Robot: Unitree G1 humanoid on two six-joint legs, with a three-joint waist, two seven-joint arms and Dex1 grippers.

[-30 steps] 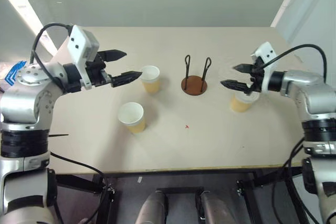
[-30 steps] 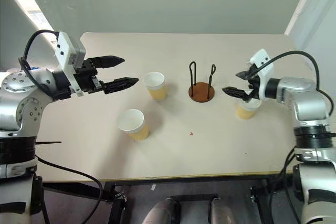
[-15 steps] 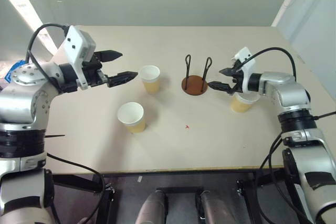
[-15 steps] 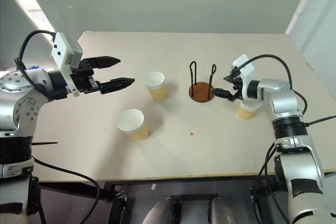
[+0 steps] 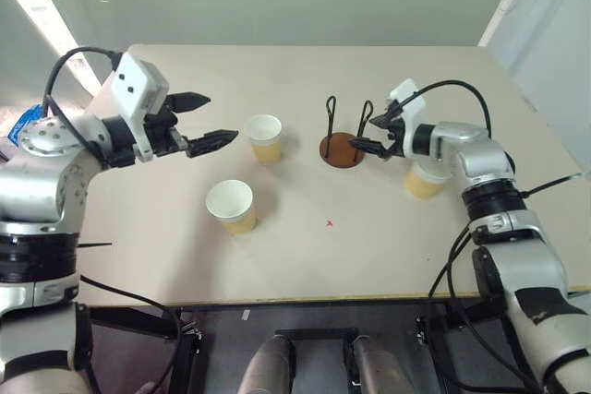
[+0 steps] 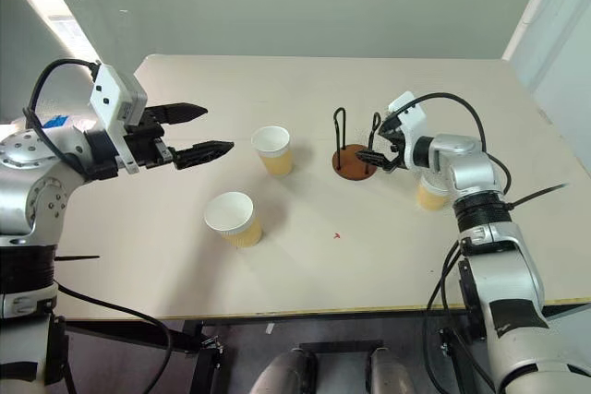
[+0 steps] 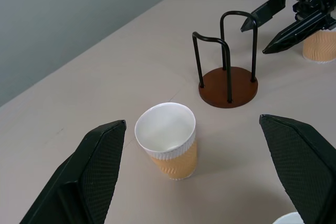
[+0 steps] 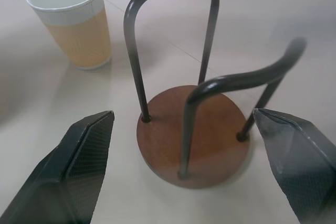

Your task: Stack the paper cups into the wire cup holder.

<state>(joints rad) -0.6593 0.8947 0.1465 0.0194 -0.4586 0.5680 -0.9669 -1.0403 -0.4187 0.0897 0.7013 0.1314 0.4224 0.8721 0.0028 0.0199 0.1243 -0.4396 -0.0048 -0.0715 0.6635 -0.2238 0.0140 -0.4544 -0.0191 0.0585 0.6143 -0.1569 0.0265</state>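
Observation:
Three paper cups stand upright on the table: one (image 5: 264, 138) left of the wire cup holder (image 5: 343, 149), one (image 5: 231, 206) nearer the front left, and one (image 5: 424, 180) right of the holder. The holder is a brown disc with two black wire loops and has nothing in it. My left gripper (image 5: 217, 119) hovers open, left of the far cup, pointing at it. Open too, my right gripper (image 5: 362, 132) sits at the holder's right edge. In the right wrist view its fingers flank the holder's base (image 8: 194, 135). The right cup stands under that forearm.
The pale table top (image 5: 332, 237) spreads wide in front of the cups. A blue object (image 5: 26, 125) lies at the far left edge. A cable (image 5: 443, 89) loops over my right wrist.
My right gripper has moved left and forward, from above the right cup to the holder's right edge. The left gripper has drifted slightly left.

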